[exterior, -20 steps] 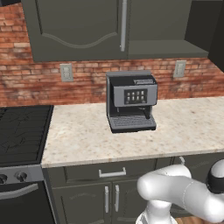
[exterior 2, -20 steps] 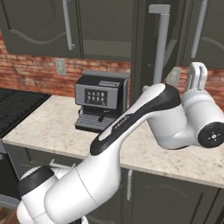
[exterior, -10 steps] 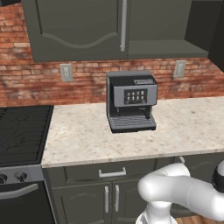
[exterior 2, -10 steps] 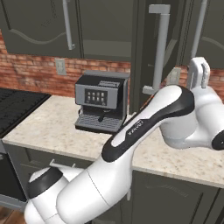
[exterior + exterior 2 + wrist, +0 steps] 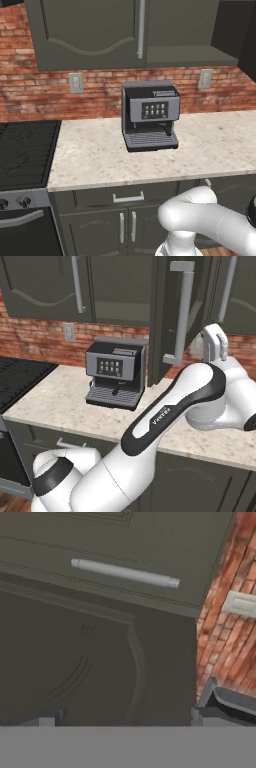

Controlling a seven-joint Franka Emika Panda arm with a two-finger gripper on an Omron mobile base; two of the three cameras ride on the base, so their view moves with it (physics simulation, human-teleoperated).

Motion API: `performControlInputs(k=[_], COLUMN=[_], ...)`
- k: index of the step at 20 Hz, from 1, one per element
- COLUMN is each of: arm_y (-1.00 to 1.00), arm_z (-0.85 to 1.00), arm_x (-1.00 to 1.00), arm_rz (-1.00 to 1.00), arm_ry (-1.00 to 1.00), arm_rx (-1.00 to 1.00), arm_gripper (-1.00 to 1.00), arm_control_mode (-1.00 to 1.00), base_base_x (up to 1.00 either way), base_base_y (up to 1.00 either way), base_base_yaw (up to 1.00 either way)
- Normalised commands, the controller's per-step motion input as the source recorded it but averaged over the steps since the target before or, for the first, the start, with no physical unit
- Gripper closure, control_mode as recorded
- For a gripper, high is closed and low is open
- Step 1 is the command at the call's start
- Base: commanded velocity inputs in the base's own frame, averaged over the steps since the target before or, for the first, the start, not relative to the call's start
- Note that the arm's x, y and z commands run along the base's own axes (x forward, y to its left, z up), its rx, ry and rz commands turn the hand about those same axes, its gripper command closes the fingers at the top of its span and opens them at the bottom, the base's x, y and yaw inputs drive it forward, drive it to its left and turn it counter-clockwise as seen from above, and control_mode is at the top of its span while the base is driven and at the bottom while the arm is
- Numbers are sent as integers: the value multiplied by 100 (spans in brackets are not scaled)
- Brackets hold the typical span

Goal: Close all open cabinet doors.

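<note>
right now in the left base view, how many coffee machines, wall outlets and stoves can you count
coffee machine: 1
wall outlets: 2
stove: 1
total: 4

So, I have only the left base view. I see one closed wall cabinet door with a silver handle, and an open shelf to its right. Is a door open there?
Observer: Yes. In the right base view, one cabinet door stands swung out from the wall and is seen almost edge-on. It is to the right of the coffee machine.
Operator: Where is its handle?
Observer: The long silver handle is on the face of the door that is turned to the right in that view, towards the arm's white wrist.
Operator: Do the jaws hold anything?
Observer: No. In the hand view the fingertips are wide apart, with nothing between them.
</note>
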Motion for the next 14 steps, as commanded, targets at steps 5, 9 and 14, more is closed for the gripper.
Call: performControlInputs(k=[5,9,14], arm_y=[32,30,42], arm_z=[5,21,19], arm_x=[9,-6,-6], arm_rz=[10,12,12], arm_ry=[-4,0,0], arm_rx=[-11,-6,-8], arm_gripper=[-100,-100,-100], arm_control_mode=[-100,-100,-100], base_base_x=[0,0,0], base_base_y=[0,0,0], base_base_yaw=[0,0,0])
